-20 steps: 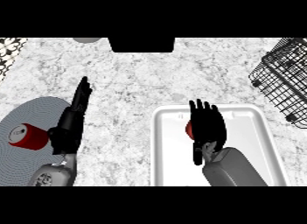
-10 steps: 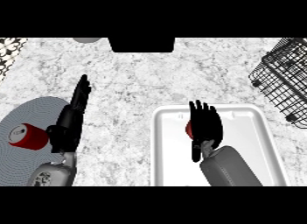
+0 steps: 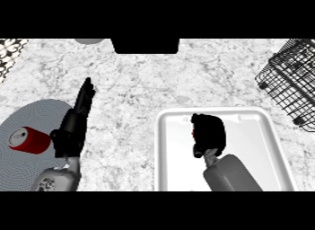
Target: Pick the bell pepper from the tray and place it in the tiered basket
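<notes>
Grasp on bell pepper (image 3: 195, 133)
Right hand (image 3: 208, 134) curls round it over tray (image 3: 265, 148); lifting early risks slippage

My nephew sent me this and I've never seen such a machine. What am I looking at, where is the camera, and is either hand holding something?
This is a humanoid robot at a kitchen counter, seen from its own head looking steeply down, so only its two grey forearms with black hands show, coming in from the lower edge. The marble counter carries a white tray in front, a black wire tiered basket at the right edge, and a round grey mat at the left with a red can standing on it. The left hand rests open beside the can, fingers pointing away, holding nothing. The right hand is over the tray with fingers curled round a red thing, most likely the bell pepper, which it almost wholly hides. The basket looks like the pepper's destination.
</notes>
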You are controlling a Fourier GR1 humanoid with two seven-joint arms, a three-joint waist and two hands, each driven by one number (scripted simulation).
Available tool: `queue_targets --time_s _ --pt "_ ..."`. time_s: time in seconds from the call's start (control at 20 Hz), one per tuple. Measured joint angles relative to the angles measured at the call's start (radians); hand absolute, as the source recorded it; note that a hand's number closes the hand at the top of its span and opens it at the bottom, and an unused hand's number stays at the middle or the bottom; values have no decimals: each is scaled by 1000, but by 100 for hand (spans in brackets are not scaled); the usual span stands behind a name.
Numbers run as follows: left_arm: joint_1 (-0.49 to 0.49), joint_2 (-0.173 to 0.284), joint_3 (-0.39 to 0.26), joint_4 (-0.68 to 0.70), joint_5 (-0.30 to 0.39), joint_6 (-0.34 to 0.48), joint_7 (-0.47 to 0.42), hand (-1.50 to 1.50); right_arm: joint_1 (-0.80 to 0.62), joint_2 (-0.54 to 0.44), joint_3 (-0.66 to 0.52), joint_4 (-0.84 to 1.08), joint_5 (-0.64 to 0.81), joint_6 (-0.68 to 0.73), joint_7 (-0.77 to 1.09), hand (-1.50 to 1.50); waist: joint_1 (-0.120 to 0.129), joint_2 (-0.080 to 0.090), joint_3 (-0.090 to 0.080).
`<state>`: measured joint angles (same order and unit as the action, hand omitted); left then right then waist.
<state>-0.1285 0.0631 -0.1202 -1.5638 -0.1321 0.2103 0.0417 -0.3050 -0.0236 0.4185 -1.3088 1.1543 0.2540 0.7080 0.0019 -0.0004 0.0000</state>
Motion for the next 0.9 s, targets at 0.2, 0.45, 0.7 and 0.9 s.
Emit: queue_targets --time_s 0.2,0.45,0.7,0.9 --pt "-25 -9 10 34 -5 3 -7 0 -16 -46 22 31 62 -55 -62 150 0 -1 0" --pt "-17 1 29 38 6 -6 -23 0 49 -207 60 -7 65 -93 -270 150 -8 -10 -2" --pt "5 8 39 23 4 2 -21 0 183 -511 56 -58 5 -156 -609 150 -32 -13 -1" --pt "4 4 38 22 4 1 -21 0 280 -713 -52 -43 -81 -295 -842 150 -32 -6 0"
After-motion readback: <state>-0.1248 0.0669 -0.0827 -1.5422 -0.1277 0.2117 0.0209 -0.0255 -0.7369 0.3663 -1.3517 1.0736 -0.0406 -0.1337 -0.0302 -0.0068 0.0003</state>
